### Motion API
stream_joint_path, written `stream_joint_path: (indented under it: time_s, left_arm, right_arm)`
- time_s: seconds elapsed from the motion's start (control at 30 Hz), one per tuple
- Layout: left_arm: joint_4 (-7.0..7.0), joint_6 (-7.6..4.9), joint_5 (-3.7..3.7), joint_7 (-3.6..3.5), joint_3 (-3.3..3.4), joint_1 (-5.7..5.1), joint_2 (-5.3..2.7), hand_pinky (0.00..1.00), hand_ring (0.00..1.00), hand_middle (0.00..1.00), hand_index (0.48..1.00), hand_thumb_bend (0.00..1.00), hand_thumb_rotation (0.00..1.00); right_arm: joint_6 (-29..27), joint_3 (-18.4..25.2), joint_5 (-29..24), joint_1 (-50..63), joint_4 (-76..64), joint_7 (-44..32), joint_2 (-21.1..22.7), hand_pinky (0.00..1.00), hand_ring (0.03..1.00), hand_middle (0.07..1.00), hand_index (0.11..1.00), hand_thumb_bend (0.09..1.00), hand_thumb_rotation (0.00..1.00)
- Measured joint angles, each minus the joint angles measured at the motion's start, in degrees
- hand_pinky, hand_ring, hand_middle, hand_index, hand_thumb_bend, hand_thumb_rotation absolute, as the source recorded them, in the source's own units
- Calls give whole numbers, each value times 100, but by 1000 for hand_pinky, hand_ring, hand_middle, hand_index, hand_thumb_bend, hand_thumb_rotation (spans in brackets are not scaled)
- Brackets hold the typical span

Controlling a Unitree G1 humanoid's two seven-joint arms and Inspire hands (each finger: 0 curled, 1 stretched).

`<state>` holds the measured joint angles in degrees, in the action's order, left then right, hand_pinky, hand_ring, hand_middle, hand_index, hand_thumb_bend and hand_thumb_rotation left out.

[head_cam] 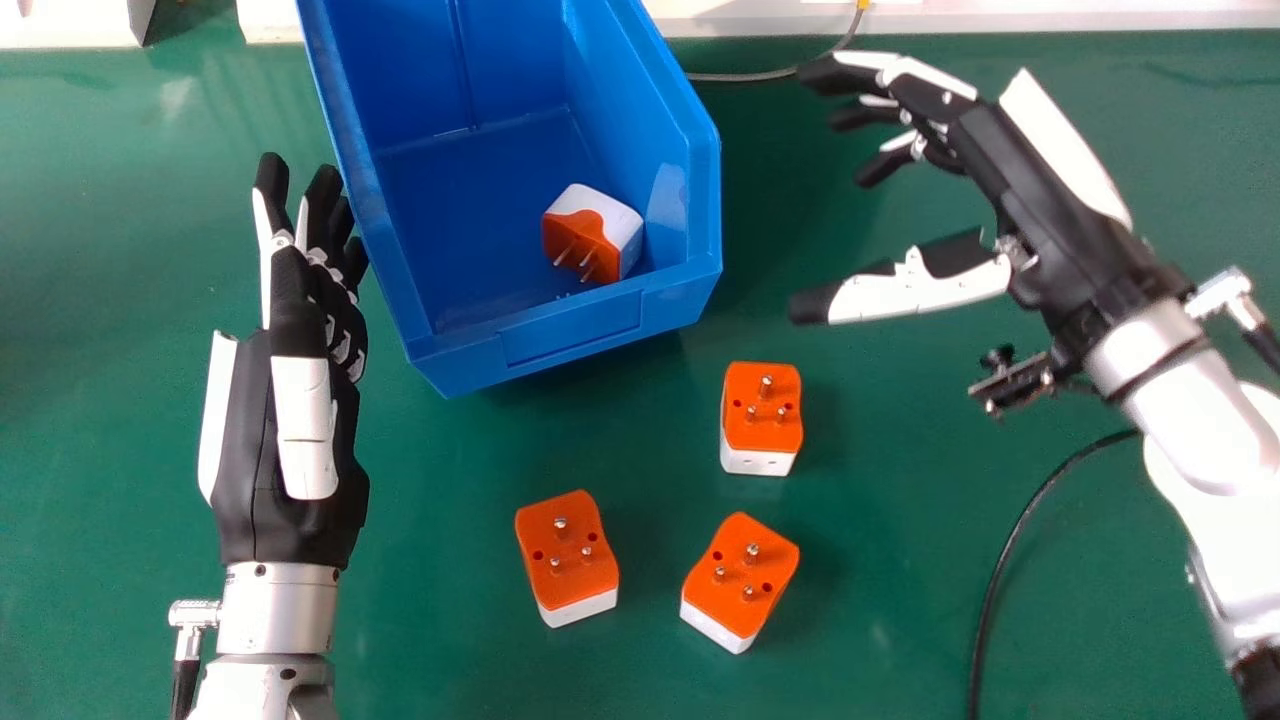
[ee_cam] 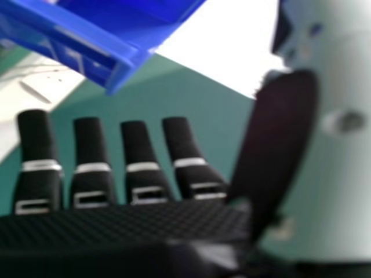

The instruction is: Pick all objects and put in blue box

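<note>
Has the blue box [head_cam: 570, 335] toward the far side of the green desk [head_cam: 450, 640], left of the middle. Holds one orange and white plug [head_cam: 590, 235] inside, tilted, near its near right corner. On the desk, nearer than the box, carries three more, apart from one another and with pins up: a farther plug [head_cam: 762, 410], a near left plug [head_cam: 567, 550] and a near right plug [head_cam: 740, 575]. Right of the box, above the desk, holds nothing in the right hand [head_cam: 1040, 190], with fingers [head_cam: 925, 75] wide of the thumb [head_cam: 910, 295]. Just left of the box, points the left hand [head_cam: 255, 470] toward the far side, with fingers mostly straight and no object held; cannot tell whether touching the box wall. At the near right, bears a black cable [head_cam: 976, 680].
</note>
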<state>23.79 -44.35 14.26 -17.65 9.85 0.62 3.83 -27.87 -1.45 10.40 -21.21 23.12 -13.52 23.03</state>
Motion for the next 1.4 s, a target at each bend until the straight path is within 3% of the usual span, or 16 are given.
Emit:
stream_joint_path:
  time_s: [0.67,1.27,1.4]
  left_arm:
    - [-19,3,-3,-6,-5,-11,0,1000,1000,1000,1000,873,1000]
    - [-30,2,0,-7,-6,-9,-4,1000,1000,1000,1000,872,1000]
    - [-33,2,1,-6,-4,-8,-4,1000,1000,1000,1000,872,1000]
  right_arm:
    - [227,-75,120,487,-292,-56,-7,652,804,868,811,888,221]
    - [-47,-614,726,648,85,-23,6,634,827,878,825,917,270]
    - [-193,-743,821,599,381,-35,12,677,829,875,826,920,278]
